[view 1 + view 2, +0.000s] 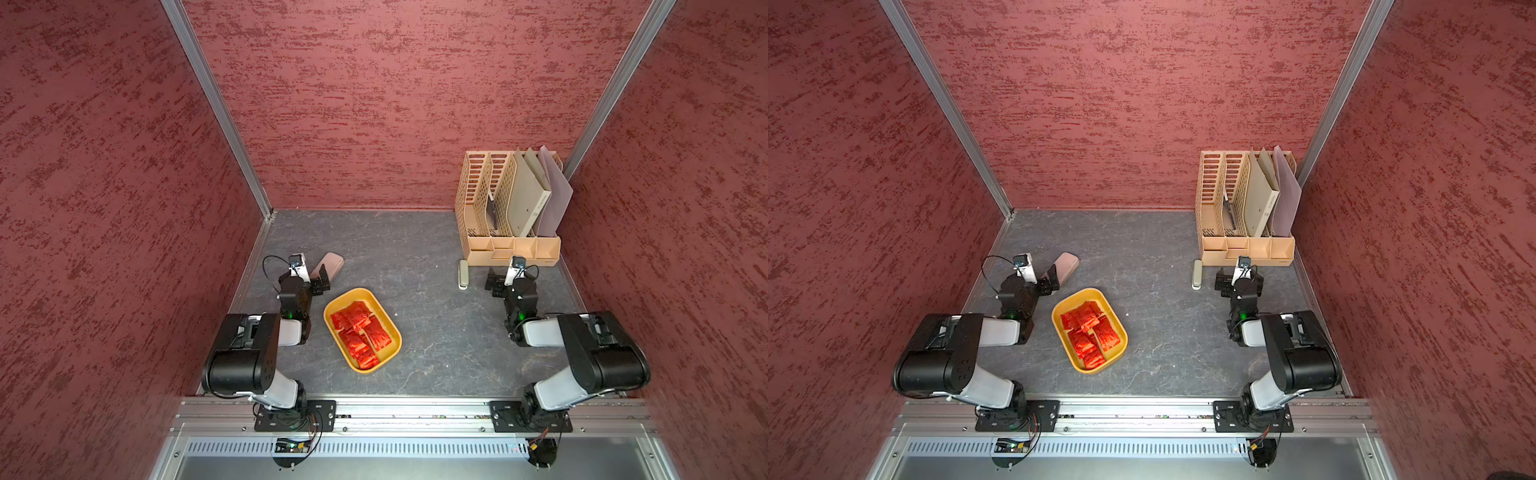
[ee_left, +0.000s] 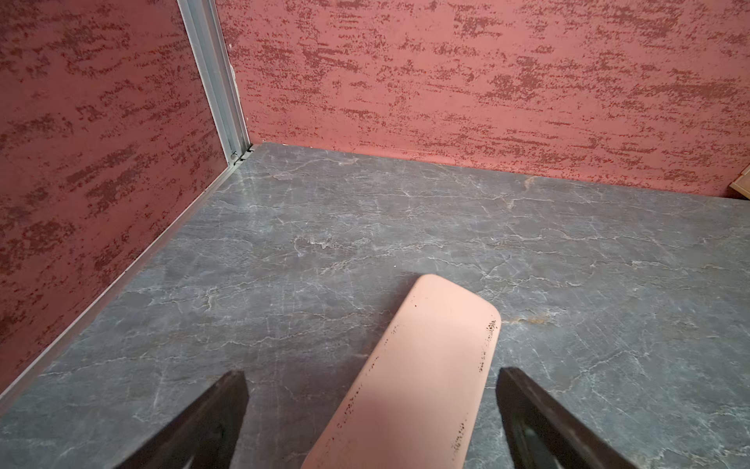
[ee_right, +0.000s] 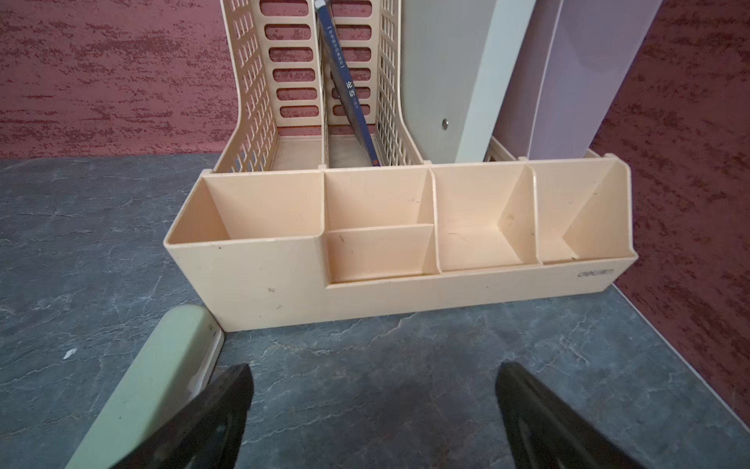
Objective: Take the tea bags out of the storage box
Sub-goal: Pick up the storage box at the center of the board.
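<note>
A grey, marble-veined table [image 1: 415, 249] floors a booth closed on three sides by mottled red walls [image 1: 395, 104], with aluminium posts [image 1: 218, 108] in the back corners and a rail [image 1: 415, 409] along the front. The left gripper [image 2: 371, 375] stands wide open and empty over a pink case [image 2: 426, 365] that runs forward between its jaws. The box [image 1: 353, 294], with the tea bags [image 1: 360, 332] overlapping inside, lies near this gripper, back toward the rail and to its right. The right gripper [image 3: 373, 371], also wide and empty, faces the organiser [image 3: 284, 276] just ahead in the back corner. A stapler [image 3: 162, 373] lies beside its left finger.
</note>
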